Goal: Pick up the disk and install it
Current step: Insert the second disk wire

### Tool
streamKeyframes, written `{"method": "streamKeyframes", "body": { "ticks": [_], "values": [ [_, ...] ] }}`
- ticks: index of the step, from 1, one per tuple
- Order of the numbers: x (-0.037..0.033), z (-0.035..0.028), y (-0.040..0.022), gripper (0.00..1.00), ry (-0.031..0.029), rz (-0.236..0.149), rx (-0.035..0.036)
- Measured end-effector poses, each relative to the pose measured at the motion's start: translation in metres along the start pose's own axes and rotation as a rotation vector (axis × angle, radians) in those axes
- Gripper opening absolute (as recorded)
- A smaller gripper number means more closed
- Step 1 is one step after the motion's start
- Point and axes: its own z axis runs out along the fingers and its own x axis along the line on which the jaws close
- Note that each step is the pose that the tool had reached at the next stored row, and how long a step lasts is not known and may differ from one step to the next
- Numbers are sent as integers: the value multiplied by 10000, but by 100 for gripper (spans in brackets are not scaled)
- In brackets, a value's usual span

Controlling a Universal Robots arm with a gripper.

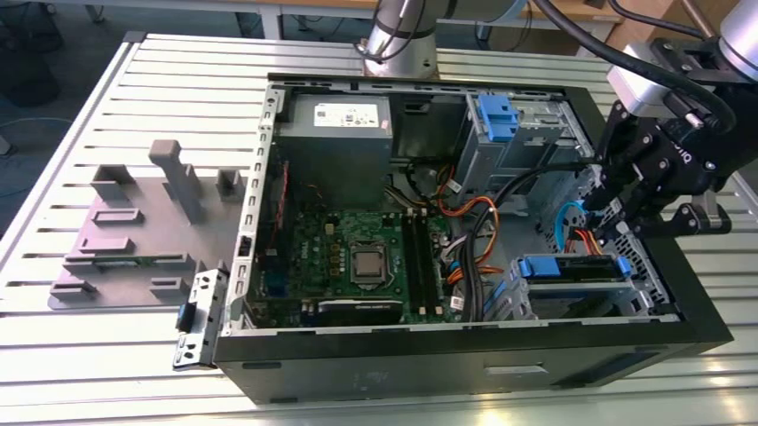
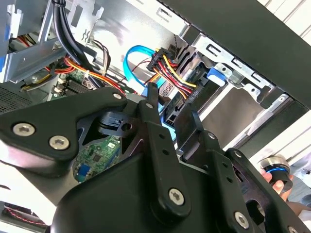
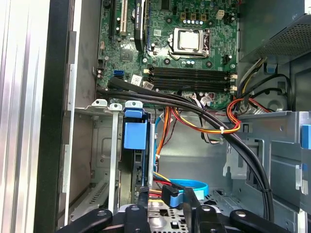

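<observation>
The black, angular gripper (image 1: 616, 232) hangs over the corner of the open computer case (image 1: 474, 355) nearest the exterior view's right. Its two matte fingers (image 3: 190, 200) stand apart and released. They seem to clasp nothing, though a glossy blue data cable (image 3: 192, 184) lies just behind the gap and makes that hard to judge.

The disk (image 1: 571, 268) sits in the grey sheet-metal drive cage (image 1: 521, 302) directly below the gripper, with its blue plastic carrier showing along the upper edge. In the first wrist view the carrier's blue tab (image 3: 135, 133) stands out against the bare metal. A bundle of red, yellow and black wires (image 2: 177, 80) runs to a plug at the disk's end.

One green motherboard (image 1: 355, 257) lies flat in the case, with one square silver processor socket (image 3: 190, 40) and four long black memory slots (image 3: 189, 77). One boxy grey power supply (image 1: 337, 124) fills the far corner, and beside it a second blue latch piece (image 1: 495, 115) sits on another metal bay.

The case rests on a ribbed aluminium table (image 1: 71, 133). Towards the exterior view's left lie one grey moulded fixture (image 1: 130, 231) with upright blocks and one loose metal bracket (image 1: 199, 315).
</observation>
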Motion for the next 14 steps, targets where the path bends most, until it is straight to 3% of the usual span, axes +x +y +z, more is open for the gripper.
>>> {"method": "streamKeyframes", "body": {
  "ticks": [2,6,14],
  "values": [
    [0,1,0,40,0,0,0],
    [0,2,0,16,-1,0,0],
    [15,5,2,16,-2,0,0]
  ]
}}
